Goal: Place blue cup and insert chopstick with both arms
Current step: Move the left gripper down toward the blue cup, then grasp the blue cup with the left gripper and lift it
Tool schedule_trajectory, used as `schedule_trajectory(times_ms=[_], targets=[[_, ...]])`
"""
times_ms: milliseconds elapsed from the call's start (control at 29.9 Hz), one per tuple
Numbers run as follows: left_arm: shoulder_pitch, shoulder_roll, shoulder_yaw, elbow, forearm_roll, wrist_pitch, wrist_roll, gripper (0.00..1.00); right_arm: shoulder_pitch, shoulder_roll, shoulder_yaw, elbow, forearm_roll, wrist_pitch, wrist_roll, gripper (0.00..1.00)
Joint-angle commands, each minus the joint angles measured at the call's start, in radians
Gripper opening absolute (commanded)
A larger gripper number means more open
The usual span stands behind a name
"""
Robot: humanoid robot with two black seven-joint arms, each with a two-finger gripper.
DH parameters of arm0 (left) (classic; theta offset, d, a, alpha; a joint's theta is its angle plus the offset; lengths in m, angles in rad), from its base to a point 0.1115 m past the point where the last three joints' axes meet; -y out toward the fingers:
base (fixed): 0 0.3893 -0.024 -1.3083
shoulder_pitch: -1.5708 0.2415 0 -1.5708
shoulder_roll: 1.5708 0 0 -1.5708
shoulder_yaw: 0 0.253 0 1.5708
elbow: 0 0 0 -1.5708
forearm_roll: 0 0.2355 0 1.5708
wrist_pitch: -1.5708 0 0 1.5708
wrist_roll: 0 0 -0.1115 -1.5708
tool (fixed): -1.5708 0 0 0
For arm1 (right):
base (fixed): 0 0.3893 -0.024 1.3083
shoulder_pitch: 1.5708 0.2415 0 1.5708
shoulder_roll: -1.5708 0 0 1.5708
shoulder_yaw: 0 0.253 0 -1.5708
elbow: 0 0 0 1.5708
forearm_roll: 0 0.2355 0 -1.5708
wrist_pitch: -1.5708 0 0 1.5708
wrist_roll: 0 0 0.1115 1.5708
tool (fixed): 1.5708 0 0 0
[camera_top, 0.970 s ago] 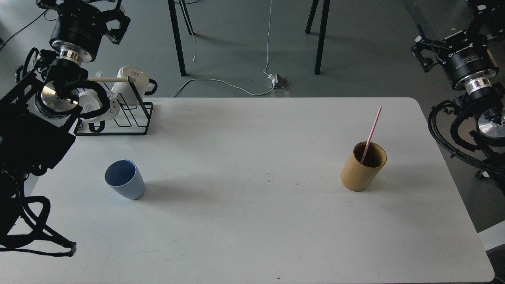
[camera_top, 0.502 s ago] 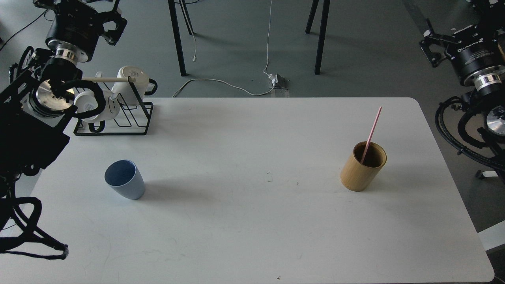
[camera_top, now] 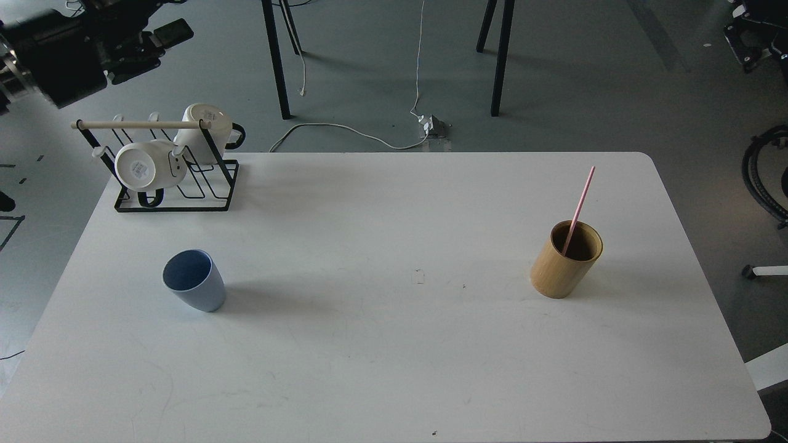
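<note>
Two black arms show only at the far corners of the view, both well clear of the white table (camera_top: 394, 344). At the far left, the left arm (camera_top: 58, 58) is a thick dark body lying roughly level above the floor, with the left gripper (camera_top: 154, 38) at its right-hand end, beyond the mug rack. Its fingers appear as dark flat shapes, blurred and overlapping, so I cannot tell whether the jaws are open or closed. They hold nothing that can be seen. At the far right, only a small dark piece of the right arm (camera_top: 754, 37) enters the top corner, with a loop of black cable (camera_top: 763, 184) lower on the right edge. The right gripper's fingers cannot be made out, so the state of its jaws cannot be told either.

On the table, the blue cup (camera_top: 194, 280) stands upright on the near left part, mouth up, alone and untouched. Well apart from it, on the right side, a tan bamboo cup (camera_top: 565, 259) stands upright. The chopstick (camera_top: 580, 208) rests inside it, lower end in the cup, leaning toward the far right with its upper half above the rim. At the far left corner of the table sits a black wire rack (camera_top: 178, 200) with a pale wooden rod (camera_top: 138, 125) across its top and two white mugs (camera_top: 148, 165) hung on it.
</note>
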Motion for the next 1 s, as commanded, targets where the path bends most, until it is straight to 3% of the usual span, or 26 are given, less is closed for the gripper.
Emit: schedule_trajectory(times_ms=[0,167,401,602,970], targets=[[0.05,0.072,0.02,-0.069,0.277,0.0,-0.061,0.86,-0.001,-0.001,-0.004,-0.016,0.0,0.0,-0.002,1.0],[0.092,0.104,0.083,-0.072,0.561,0.0,-0.064,0.83,-0.02,-0.001,-0.012,-0.012,0.0,0.0,0.0,1.0],[0.118,0.116,0.251,-0.054,0.818,0.128,-0.064,0.79,-0.031,0.004,-0.013,-0.009,0.0,0.0,0.003,1.0],[0.124,0.112,0.417,0.018,0.861,0.24,-0.061,0.75,-0.031,0.004,-0.013,-0.007,0.0,0.0,0.001,1.0],[0.138,-0.015,0.468,0.174,0.948,0.274,-0.061,0.55,-0.032,-0.003,-0.012,-0.01,0.0,0.0,0.001,1.0]])
